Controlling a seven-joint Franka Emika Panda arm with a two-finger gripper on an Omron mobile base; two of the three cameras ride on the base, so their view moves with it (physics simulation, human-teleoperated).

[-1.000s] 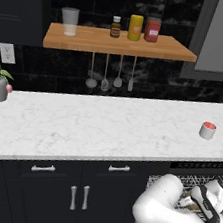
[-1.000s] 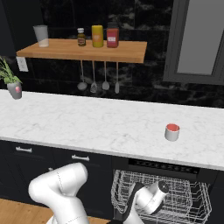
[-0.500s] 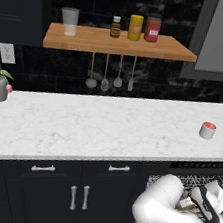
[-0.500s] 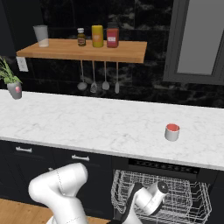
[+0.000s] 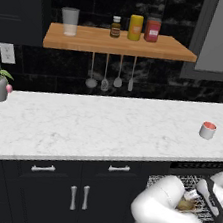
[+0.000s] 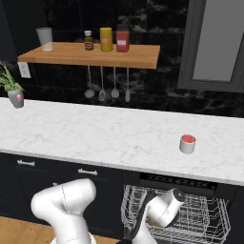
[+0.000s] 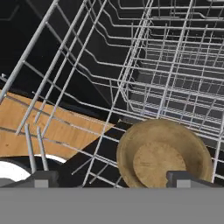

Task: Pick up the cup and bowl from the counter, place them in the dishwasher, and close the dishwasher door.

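Hand (image 7: 111, 177) sits low inside the dishwasher (image 6: 190, 217), jaws spread wide and gripping nothing. Wooden bowl (image 7: 164, 157) lies in the wire rack (image 7: 175, 78) just ahead of the fingertips (apart from them). Cup (image 6: 187, 143) stands on the counter (image 6: 95, 133) above the dishwasher.

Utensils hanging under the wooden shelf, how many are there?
4, in a row below the wooden shelf: ladle leftmost, then spoon, spatula, and another utensil rightmost. None look hidden.
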